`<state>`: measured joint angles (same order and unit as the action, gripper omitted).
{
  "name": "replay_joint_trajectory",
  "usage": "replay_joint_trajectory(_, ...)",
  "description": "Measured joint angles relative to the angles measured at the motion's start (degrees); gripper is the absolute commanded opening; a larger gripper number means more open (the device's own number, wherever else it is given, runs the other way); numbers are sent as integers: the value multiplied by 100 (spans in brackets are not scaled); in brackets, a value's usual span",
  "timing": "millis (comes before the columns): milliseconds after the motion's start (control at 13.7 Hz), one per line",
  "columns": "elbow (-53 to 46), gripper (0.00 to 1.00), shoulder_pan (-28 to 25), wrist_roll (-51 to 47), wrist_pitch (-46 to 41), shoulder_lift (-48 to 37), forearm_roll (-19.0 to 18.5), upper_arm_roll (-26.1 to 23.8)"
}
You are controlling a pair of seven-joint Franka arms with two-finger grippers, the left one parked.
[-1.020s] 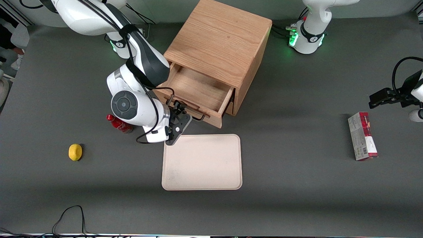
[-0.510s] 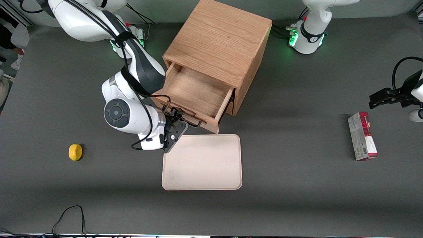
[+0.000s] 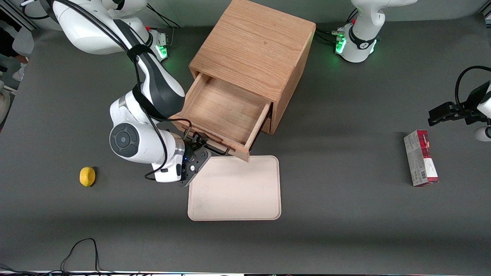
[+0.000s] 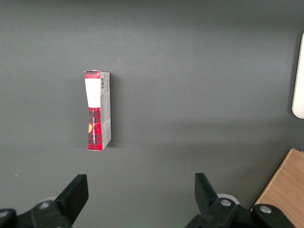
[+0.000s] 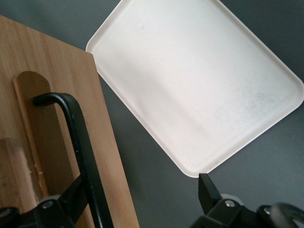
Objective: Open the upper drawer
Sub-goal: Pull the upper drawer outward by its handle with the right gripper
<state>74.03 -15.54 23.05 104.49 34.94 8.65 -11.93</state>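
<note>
Over the last second we have drawn the upper drawer (image 3: 226, 115) farther out of the wooden cabinet (image 3: 255, 50), toward the front camera, and the right arm's gripper (image 3: 197, 143) has moved down and outward in the frame with it. The drawer's front corner now overlaps the upper edge of the cream tray (image 3: 234, 189) in the front view, where a second ago a strip of grey table (image 3: 345, 211) still showed between them.

We see the drawer as a light-oak box, its plain wood tray open to view and bare inside, sitting just above the middle of the front frame. Its black wire handle (image 5: 80, 142) runs along the front panel, bent at one end into the wood.

In the right wrist view the handle bar passes between our two black fingers (image 5: 71, 197), one close against the bar and the other standing well apart over the table; the jaws are spread, not clamped.

A yellow lemon (image 3: 87, 176) lies at the lower left of the front frame, and a red-and-white carton (image 3: 420, 158) lies at the right, toward the parked arm's end.
</note>
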Motion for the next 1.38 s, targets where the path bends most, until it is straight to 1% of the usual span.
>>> replay_joint_trajectory(1385,-322,100,186,136,7,250,-3,2)
